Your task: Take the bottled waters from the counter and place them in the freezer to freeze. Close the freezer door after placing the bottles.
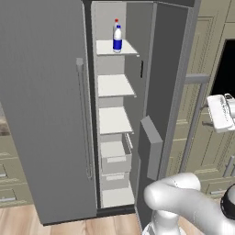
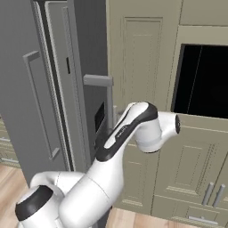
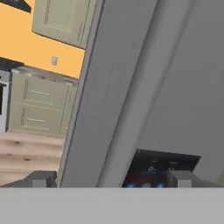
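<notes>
Both bottled waters stand on the freezer's top white shelf (image 1: 125, 48), the blue-capped bottle (image 1: 118, 40) in front of the red-capped bottle (image 1: 115, 23). The freezer (image 1: 114, 119) is open, and its door (image 1: 41, 105) is swung out to the right, with a long bar handle (image 1: 84, 119). My gripper (image 3: 113, 179) is open with nothing between its fingertips (image 3: 41, 179). It faces the open freezer door's outer side close up, near that door's black panel (image 3: 162, 168). My white hand (image 1: 221, 111) sits to the right of the freezer, well away from the bottles. A sliver of the counter (image 1: 2, 126) shows behind the door.
Beige panelled cabinets (image 2: 147, 53) and a dark oven opening (image 2: 202, 80) stand right of the refrigerator. The open freezer door's bar handle (image 2: 100, 81) juts out near my elbow (image 2: 142, 127). Lower freezer shelves and drawers (image 1: 114, 158) are bare. Wooden floor (image 1: 27, 225) lies below.
</notes>
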